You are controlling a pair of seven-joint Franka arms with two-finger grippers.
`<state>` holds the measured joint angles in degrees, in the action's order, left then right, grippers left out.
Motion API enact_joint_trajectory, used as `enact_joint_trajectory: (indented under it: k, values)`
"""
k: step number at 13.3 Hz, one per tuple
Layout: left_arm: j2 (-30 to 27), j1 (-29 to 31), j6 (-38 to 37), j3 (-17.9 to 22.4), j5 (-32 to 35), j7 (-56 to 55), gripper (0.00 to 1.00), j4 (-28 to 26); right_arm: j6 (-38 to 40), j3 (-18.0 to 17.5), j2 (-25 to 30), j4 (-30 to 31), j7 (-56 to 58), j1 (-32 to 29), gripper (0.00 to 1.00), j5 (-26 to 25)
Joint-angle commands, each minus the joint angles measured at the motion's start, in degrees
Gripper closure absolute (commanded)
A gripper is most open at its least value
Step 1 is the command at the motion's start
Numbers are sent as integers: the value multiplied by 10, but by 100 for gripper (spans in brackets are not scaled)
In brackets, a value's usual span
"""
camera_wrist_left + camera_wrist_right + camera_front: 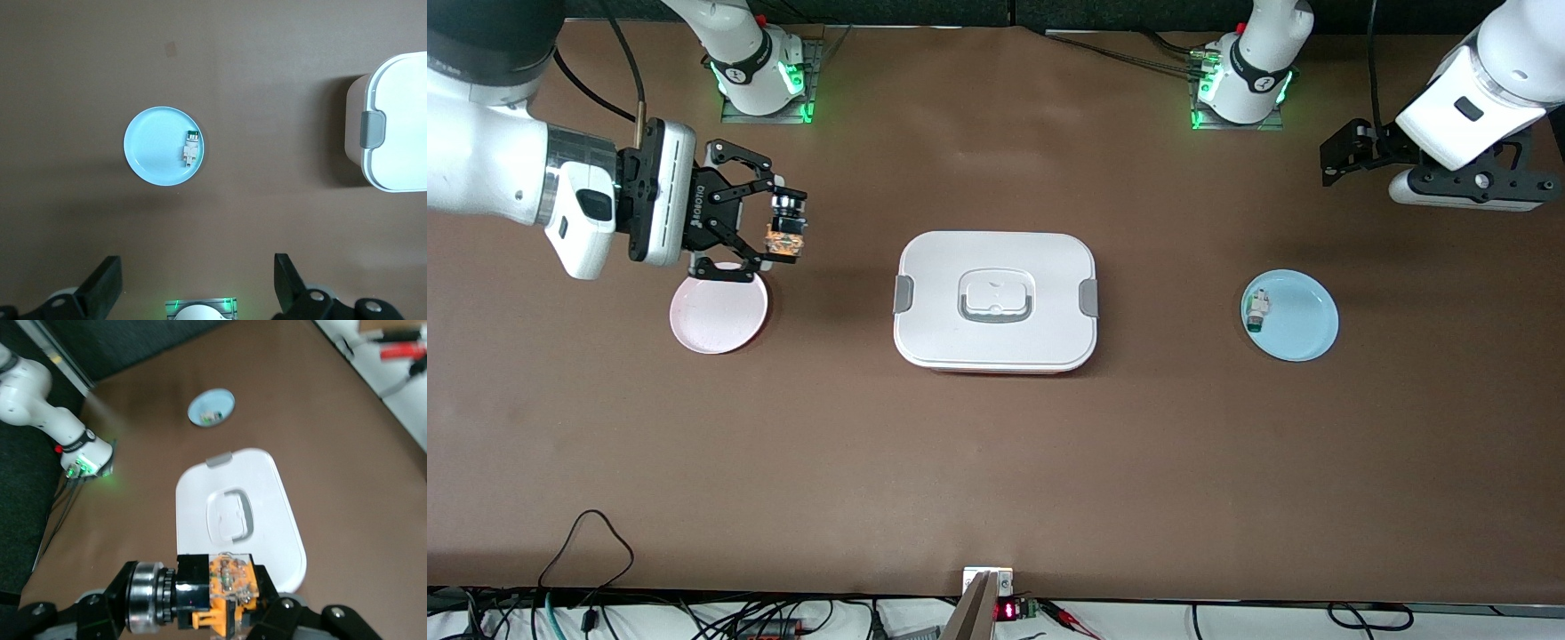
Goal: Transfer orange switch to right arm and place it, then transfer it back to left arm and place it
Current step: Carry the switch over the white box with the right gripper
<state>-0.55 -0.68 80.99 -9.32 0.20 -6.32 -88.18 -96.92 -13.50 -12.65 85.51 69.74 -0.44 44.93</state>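
Note:
The orange switch (785,229), a black cylinder with an orange end, lies sideways between the fingers of my right gripper (783,228). That gripper is shut on it in the air, over the table by the pink plate's rim. In the right wrist view the switch (213,590) fills the jaws of the right gripper (220,613), with the white box (233,513) beyond it. The box (996,302) sits lidded at mid-table. My left gripper (1483,182) waits high at the left arm's end, open and holding nothing (197,287).
A pink plate (720,316) lies under the right gripper. A light-blue plate (1303,324) at the left arm's end holds a small white switch with a green end (1257,311). The left wrist view shows that plate (157,147) and the box's end (400,127).

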Motion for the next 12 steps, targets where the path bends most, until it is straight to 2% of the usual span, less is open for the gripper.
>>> enact_joint_trajectory:
  k: [1,6,12]
  values:
    - [0,3,-10,-1,-6,6,0,9,-23,1,-18,6,105,9,70,75]
    - [0,2,-11,-1,-6,6,0,10,-64,0,-65,18,237,35,69,196]
    - [0,2,-13,-1,-6,6,0,10,-65,1,-93,26,254,60,70,261]
